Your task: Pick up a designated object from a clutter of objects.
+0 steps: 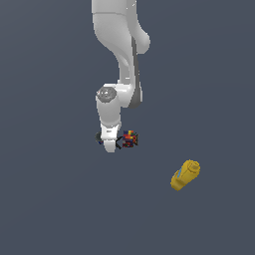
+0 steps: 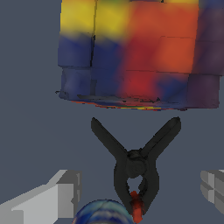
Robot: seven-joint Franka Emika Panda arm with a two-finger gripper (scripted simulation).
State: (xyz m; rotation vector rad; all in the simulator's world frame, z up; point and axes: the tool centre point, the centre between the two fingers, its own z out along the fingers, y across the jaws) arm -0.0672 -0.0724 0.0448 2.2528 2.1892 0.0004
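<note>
Between the spread fingers (image 2: 52, 197) of the gripper (image 2: 135, 194): black clamp (image 2: 134, 164), the designated object. Jaws apart, gripping nothing. Long axis runs across the line from finger to finger; forked handles point toward the multicoloured block (image 2: 135, 52) just beyond, red-tipped nose toward the camera. Blue-grey ball (image 2: 103, 213) beside the nose. Yellow bottle (image 1: 185, 175) lies well apart.

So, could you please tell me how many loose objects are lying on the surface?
4: a black clamp between the gripper's fingers, a coloured block beyond it, a ball beside it, a yellow bottle apart. Others may hide beneath the arm.
</note>
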